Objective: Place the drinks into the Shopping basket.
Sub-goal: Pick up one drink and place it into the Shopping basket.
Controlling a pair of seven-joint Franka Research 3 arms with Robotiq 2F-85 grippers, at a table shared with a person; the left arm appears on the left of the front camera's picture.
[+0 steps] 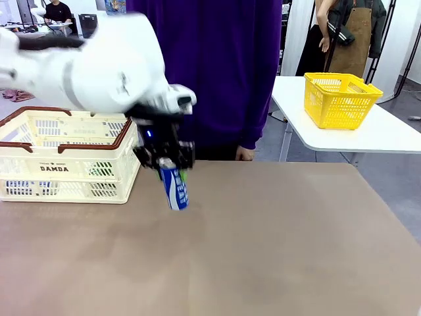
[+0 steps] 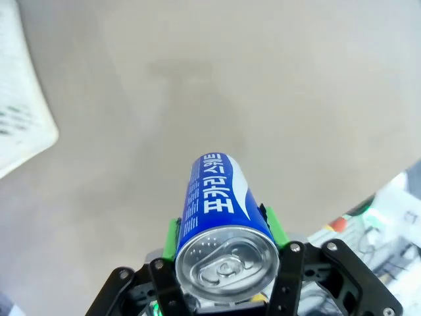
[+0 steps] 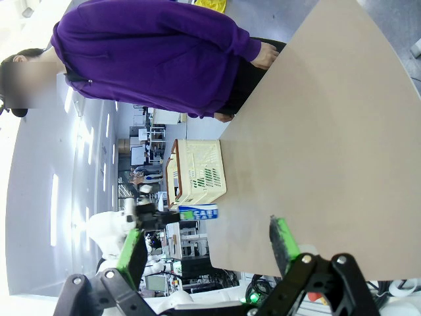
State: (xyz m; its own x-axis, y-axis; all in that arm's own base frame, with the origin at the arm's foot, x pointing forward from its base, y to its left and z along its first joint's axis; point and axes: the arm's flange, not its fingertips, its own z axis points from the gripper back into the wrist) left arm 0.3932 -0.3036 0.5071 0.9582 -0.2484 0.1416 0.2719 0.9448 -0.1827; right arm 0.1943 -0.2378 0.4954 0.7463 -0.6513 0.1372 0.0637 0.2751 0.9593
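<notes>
The table (image 1: 263, 250) is a broad, matte brown-grey surface, faintly mottled, with a rounded edge at the far side where a person (image 1: 210, 66) in a purple top stands close against it, one hand (image 1: 245, 154) at the table edge. The left gripper (image 1: 172, 164) hangs above the table just right of the basket (image 1: 66, 168), its green pads (image 2: 172, 236) clamped on either side of a blue can (image 1: 175, 187) with white lettering; the can is held near its silver top, tilted slightly, its base well clear of the tabletop. In the left wrist view the can (image 2: 220, 224) points away toward the bare table, with a white corner of the basket (image 2: 20, 112) at the picture's left edge. The cream slatted basket, dark brown at the rim and handles and printed "DAMDA", sits on the table's left part, touching nothing else. The right gripper (image 3: 207, 247) is raised off to the side, its fingers (image 3: 283, 240) well apart with nothing between them; beyond it the can (image 3: 197, 212), the basket (image 3: 197, 172) and the person (image 3: 151, 59) show sideways. Behind the table a white side table (image 1: 368, 128) carries a yellow mesh basket (image 1: 341, 99), and the room is a bright lab with white walls, desks and other people farther off.
</notes>
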